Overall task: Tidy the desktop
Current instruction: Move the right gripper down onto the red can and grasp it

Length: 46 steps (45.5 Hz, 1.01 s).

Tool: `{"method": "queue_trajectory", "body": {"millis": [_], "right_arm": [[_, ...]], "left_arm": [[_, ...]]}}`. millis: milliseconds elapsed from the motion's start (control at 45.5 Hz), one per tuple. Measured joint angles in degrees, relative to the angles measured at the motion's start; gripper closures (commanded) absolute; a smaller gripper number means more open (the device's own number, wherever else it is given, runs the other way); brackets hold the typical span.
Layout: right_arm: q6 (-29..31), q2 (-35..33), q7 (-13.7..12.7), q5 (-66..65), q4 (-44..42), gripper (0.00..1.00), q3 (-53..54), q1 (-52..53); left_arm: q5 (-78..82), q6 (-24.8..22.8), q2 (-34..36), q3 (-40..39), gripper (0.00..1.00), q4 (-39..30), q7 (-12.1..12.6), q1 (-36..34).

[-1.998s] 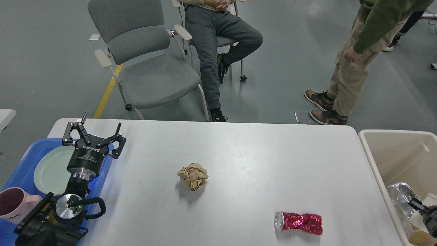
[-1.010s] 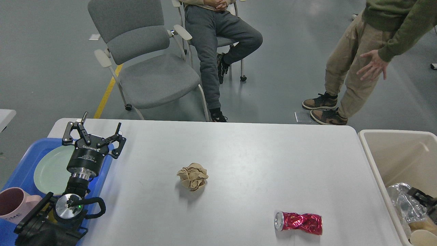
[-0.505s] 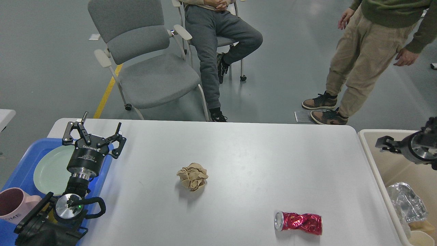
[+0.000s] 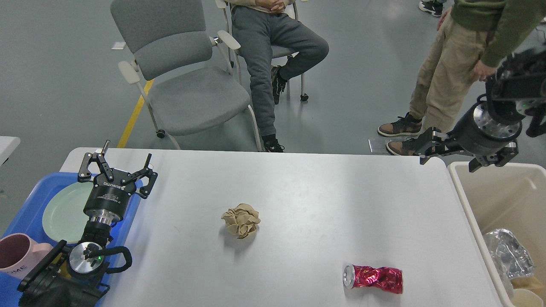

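A grey floor with two chairs and two people lies beyond the white tabletop [image 4: 324, 204], which fills the middle of the view between a blue tray [image 4: 25, 200] on its left and a beige bin [image 4: 507, 200] on its right. The right gripper [image 4: 448, 154] hangs empty above the tabletop's far right corner, jaws spread wide, so the step in hand looks like fetching more rubbish for the bin; the left gripper [image 4: 117, 164], also wide open and empty, hovers over the tray's far edge. Left on the tabletop are one crumpled paper ball [image 4: 241, 220] and one crushed red can [image 4: 373, 278], well apart, and the next move calls for descending on one, the can being nearer the bin
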Motion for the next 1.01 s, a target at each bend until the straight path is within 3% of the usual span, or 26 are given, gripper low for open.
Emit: {"method": "queue_trajectory", "body": {"millis": [307,790,1010], "right_arm": [[-1.42,3.41,0.01,0.26,11.47,0.0,3.93,10.23],[-1.77,3.43,0.54,0.96,12.54,0.0,5.05,10.08],[-2.93,2.77,-0.4,17.71,13.11,0.0,4.81,5.21]], "left_arm": [[0.01,-0.01,0.01,-0.03,0.03,0.0,0.0,0.0],[0.01,-0.01,0.01,-0.02,0.03,0.0,0.0,0.0],[0.01,-0.01,0.02,-0.01,0.03,0.0,0.0,0.0]]}}
